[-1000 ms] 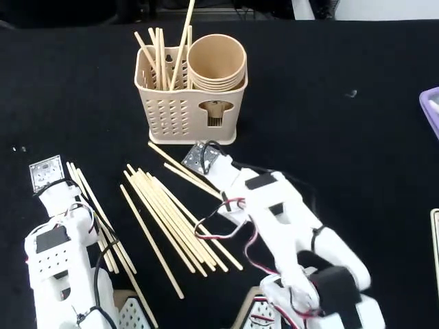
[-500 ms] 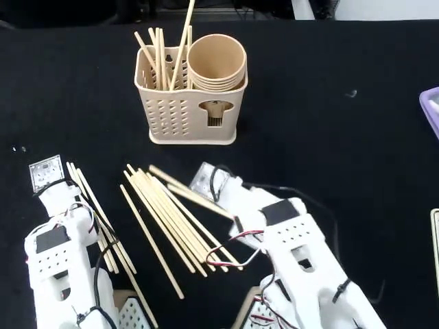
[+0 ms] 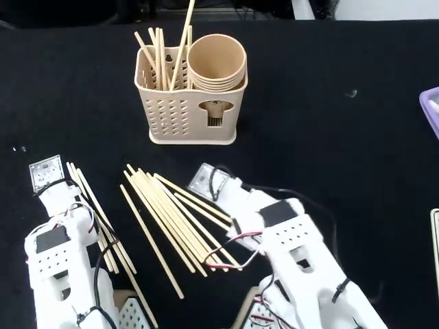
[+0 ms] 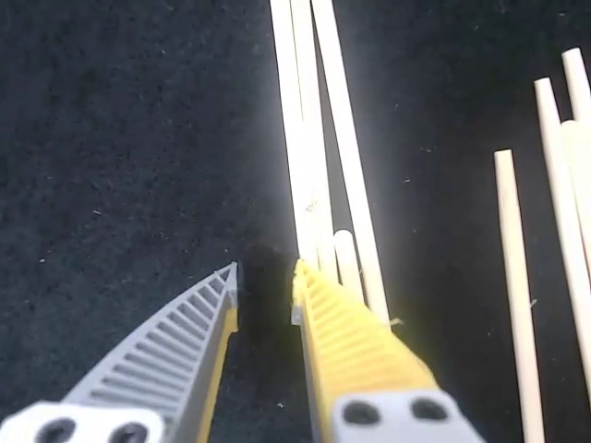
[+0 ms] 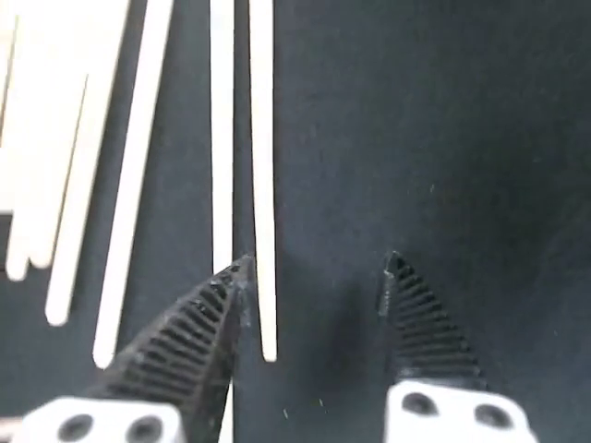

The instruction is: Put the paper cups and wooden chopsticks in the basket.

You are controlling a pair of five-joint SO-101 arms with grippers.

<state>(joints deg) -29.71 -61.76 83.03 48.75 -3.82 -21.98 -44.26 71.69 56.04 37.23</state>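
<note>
High view: the right arm has drawn back from the basket (image 3: pixel 185 115) toward the table's near edge, and its two chopsticks (image 3: pixel 182 192) now lie on the loose pile (image 3: pixel 171 219); right gripper (image 5: pixel 314 268) spread, one stick end between its jaws; left gripper (image 4: pixel 263 277) slightly parted, touching three sticks (image 4: pixel 309 138); paper cups (image 3: pixel 217 63) stacked in the basket; bare table (image 3: pixel 329 137) to the right.

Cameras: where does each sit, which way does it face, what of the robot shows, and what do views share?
High view: fixed above the table, looking down on the basket, paper cups, loose chopsticks, the left arm and the right arm.
Left wrist view: on the left arm, facing down past its fingers at a chopstick bundle.
Right wrist view: on the right arm, facing down past its open fingers at two chopsticks.
Shared: each wrist view's chopsticks also lie beside that arm in the high view.
</note>
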